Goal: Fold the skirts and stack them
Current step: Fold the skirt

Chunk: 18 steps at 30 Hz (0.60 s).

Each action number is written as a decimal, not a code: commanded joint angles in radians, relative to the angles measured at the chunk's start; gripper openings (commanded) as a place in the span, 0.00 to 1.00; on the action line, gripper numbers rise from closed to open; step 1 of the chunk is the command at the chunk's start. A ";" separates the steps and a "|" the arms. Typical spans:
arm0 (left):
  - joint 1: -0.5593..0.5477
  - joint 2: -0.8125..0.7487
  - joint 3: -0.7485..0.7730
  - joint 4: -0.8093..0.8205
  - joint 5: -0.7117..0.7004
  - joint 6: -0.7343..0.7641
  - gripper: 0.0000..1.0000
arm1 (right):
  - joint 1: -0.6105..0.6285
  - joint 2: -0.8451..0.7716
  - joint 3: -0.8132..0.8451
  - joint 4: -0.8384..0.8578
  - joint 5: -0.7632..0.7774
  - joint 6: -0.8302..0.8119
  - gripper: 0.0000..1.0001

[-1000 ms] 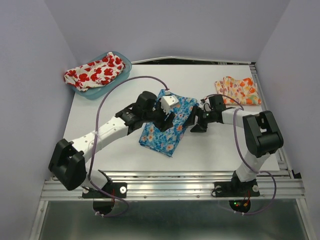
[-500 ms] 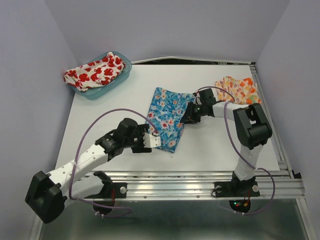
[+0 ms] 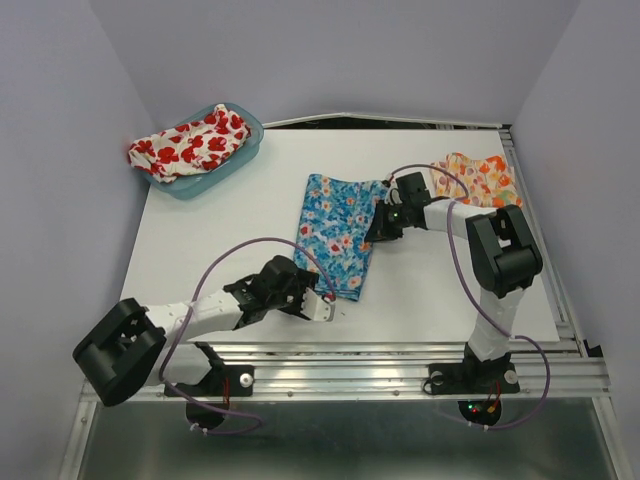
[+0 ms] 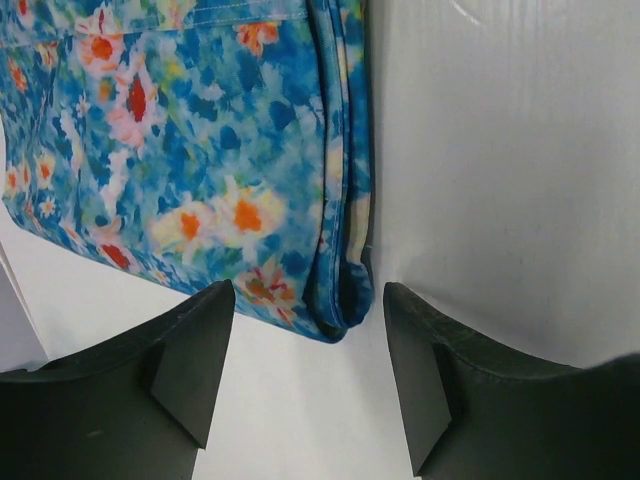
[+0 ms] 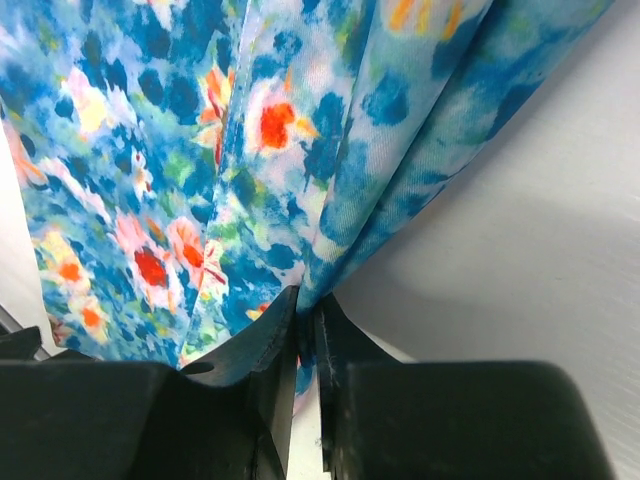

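Left arm has pulled back off the blue skirt (image 3: 335, 232) within the last second: it was over the cloth's middle, now the left claw (image 4: 305, 320) sits low at the skirt's near left corner, jaws wide, the doubled edge just ahead of the gap and not yet gripped. Right claw (image 5: 305, 312) has shifted up the skirt's right edge toward the far corner and is pinched tight on a bunch of blue cloth. Skirt lies flat mid-tabletop (image 3: 230, 215), straighter than a second ago, layers showing along its right edge. Reads as setup for the next fold, the claws taking opposite sides; left grip still to make. Poppy skirt (image 3: 190, 142) lies heaped in the tub (image 3: 200, 190); orange skirt (image 3: 478, 180) sits far right, apart from the blue; no stack yet
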 commanded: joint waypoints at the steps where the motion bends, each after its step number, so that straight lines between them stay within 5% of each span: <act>1: -0.029 0.065 -0.013 0.136 -0.016 0.024 0.68 | 0.005 0.068 0.007 -0.065 0.139 -0.079 0.17; 12: -0.050 0.274 0.057 0.107 -0.049 0.045 0.40 | 0.014 0.088 0.018 -0.074 0.159 -0.123 0.15; 18: -0.049 0.283 0.166 -0.006 -0.028 -0.029 0.12 | 0.024 0.087 0.012 -0.079 0.176 -0.157 0.12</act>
